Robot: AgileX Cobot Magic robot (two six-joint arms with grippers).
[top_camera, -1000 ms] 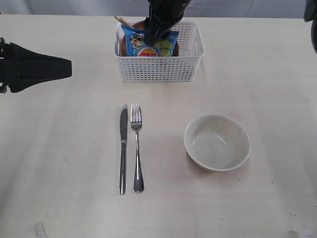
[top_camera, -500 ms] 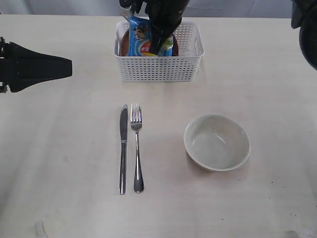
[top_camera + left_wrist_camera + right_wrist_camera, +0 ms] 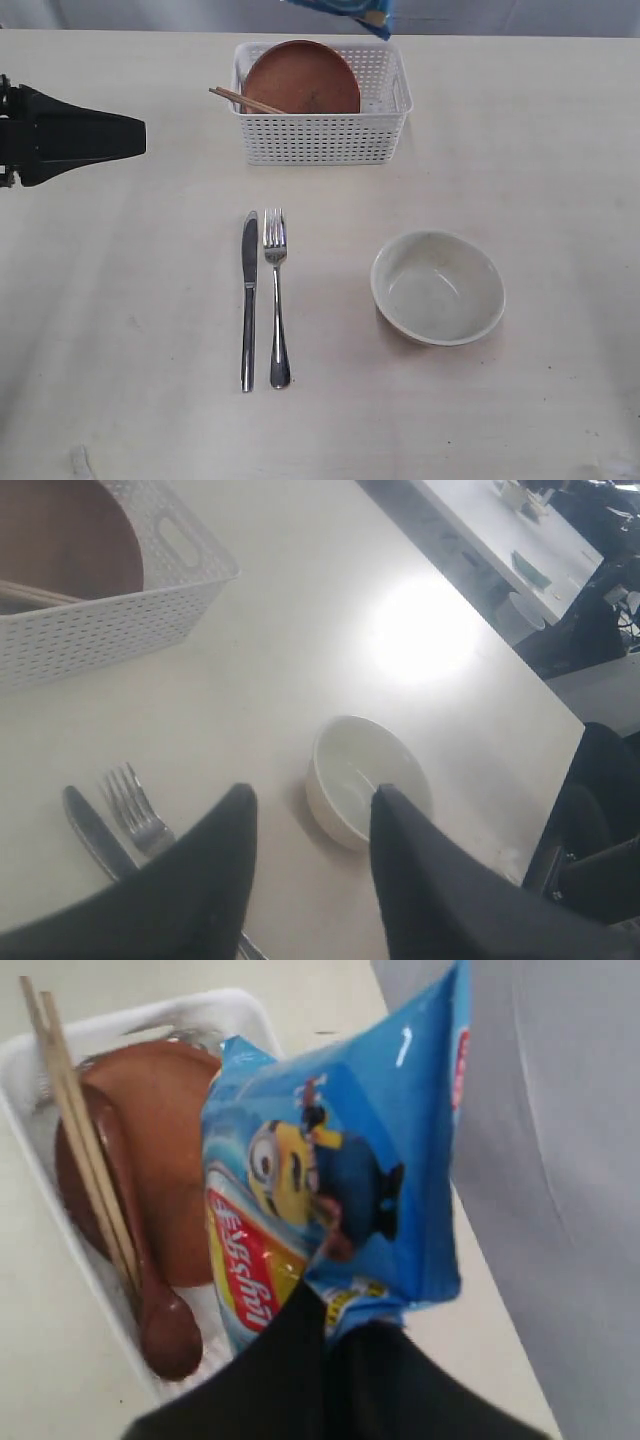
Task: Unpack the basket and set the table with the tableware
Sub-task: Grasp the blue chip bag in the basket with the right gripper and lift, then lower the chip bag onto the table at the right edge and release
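My right gripper (image 3: 335, 1312) is shut on the lower edge of a blue chip bag (image 3: 340, 1160), which hangs high above the white basket (image 3: 320, 140); only the bag's corner (image 3: 352, 10) shows in the exterior view. Inside the basket lie a reddish-brown plate (image 3: 300, 78), wooden chopsticks (image 3: 245, 101) and a wooden spoon (image 3: 150, 1300). A steel knife (image 3: 248, 300) and fork (image 3: 276, 300) lie side by side on the table (image 3: 120, 300), with a cream bowl (image 3: 437, 287) to their right. My left gripper (image 3: 310, 805) hovers open and empty at the left.
The left arm (image 3: 60, 137) juts in from the left edge, level with the basket. Another table with small items (image 3: 520, 540) and dark chairs (image 3: 600, 810) stand beyond the table's right edge.
The right gripper closed on the chip bag and lifted it up out of the basket, uncovering the plate and chopsticks. The left arm stayed still.
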